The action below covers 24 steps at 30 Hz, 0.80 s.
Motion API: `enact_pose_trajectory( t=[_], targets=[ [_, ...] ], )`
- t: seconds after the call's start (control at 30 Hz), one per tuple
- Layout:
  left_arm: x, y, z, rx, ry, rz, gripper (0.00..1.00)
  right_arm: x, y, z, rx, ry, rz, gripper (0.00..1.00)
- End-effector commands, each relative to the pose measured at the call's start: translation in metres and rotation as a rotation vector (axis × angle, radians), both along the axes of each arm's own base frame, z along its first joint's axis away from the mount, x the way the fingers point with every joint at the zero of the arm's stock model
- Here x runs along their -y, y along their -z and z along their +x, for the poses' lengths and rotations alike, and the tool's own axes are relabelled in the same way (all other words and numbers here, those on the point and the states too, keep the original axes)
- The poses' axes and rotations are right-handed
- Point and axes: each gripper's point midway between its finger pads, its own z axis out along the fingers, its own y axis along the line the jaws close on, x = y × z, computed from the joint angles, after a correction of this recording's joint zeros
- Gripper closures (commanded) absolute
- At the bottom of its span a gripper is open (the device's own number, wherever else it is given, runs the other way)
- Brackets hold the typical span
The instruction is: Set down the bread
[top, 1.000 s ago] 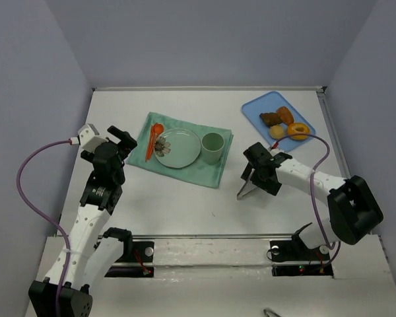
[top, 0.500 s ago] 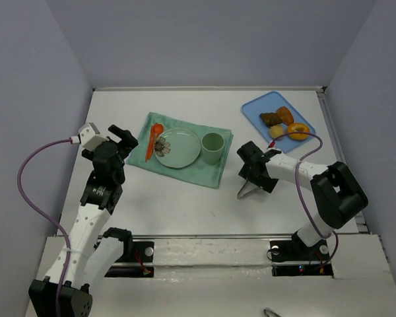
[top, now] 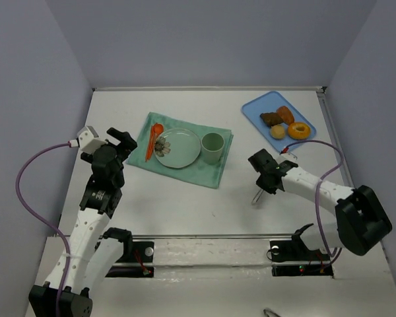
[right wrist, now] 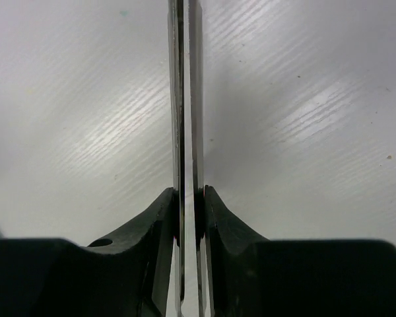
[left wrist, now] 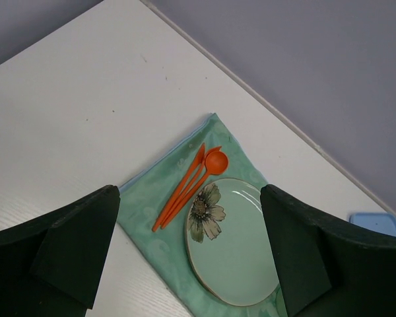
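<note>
Desk: white wood-grain desk (top: pixel 185 205), with all the tableware in its far half.
Mat: pale green fabric mat (top: pixel 199 170) at 11 o'clock on the desk, lying flat under the tableware.
Tray: light blue rectangular plastic tray (top: pixel 254 109) up at 1 o'clock, well apart from the mat.
Plate: round pale green plate with a flower print (top: pixel 185 150) on the mat, nothing on it.
Left claw: left claw (left wrist: pixel 189 218) hangs at 9 o'clock, fingers spread wide, holding nothing.
Right claw: right claw (right wrist: pixel 188 205) at 4 o'clock, pinched tight on the tongs.
Cup: small green cup (top: pixel 212 146), touching or just beside the plate at its 3 o'clock.
Tongs: thin metal tongs (right wrist: pixel 195 99), blades squeezed together, tips near bare desk.
Cutlery: orange plastic spoon and fork (top: pixel 152 140) at the plate's 9 o'clock.
Doughnut: orange ring doughnut (top: pixel 298 130) on the tray.
Bread: small round golden-yellow bun, the bread (top: pixel 277 132), sits at the tray's 6 o'clock edge, with the doughnut at its 3 o'clock. It looks light, soft and likely to roll. The tongs would have to open first, then take it across the widest part with a gentle squeeze, since a hard pinch may dent it or pop it out.
</note>
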Motion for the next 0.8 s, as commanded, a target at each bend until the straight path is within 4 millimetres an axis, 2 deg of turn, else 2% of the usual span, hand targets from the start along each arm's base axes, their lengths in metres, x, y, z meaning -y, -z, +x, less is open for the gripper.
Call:
enact_pose_trajectory(
  t=[0.0, 0.03, 0.1, 0.27, 0.33, 0.43, 0.47, 0.53, 0.67, 0.77],
  targets=[
    [-0.010, -0.014, -0.004, 0.060, -0.047, 0.003, 0.01, -0.001, -0.038, 0.004, 0.121, -0.006, 0.051, 0.85],
    [-0.010, -0.015, -0.004, 0.062, -0.048, 0.003, 0.01, -0.001, -0.045, 0.003, 0.133, -0.025, 0.058, 0.88],
    [-0.011, -0.015, -0.005, 0.063, -0.050, 0.003, 0.01, -0.004, -0.073, 0.005, 0.214, -0.075, 0.103, 0.93],
    [-0.011, -0.015, -0.005, 0.066, -0.055, -0.001, 0.01, -0.010, -0.128, 0.020, 0.342, -0.246, 0.065, 0.93],
    [-0.012, -0.014, -0.005, 0.066, -0.059, -0.005, 0.01, -0.010, -0.154, 0.034, 0.425, -0.332, -0.002, 0.93],
    [-0.011, -0.015, -0.004, 0.069, -0.052, -0.005, 0.01, -0.014, -0.174, 0.048, 0.512, -0.343, -0.013, 0.88],
    [-0.010, -0.016, -0.004, 0.067, -0.049, -0.001, 0.01, -0.015, -0.176, 0.050, 0.514, -0.340, -0.014, 0.83],
    [-0.010, -0.017, -0.005, 0.067, -0.046, -0.002, 0.01, -0.017, -0.173, 0.053, 0.479, -0.354, -0.035, 0.82],
    [-0.012, -0.017, -0.007, 0.071, -0.054, -0.004, 0.01, -0.010, -0.162, 0.057, 0.400, -0.343, -0.035, 0.77],
    [-0.012, -0.018, -0.008, 0.076, -0.055, -0.006, 0.01, -0.008, -0.160, 0.061, 0.367, -0.367, 0.012, 0.69]
  ],
)
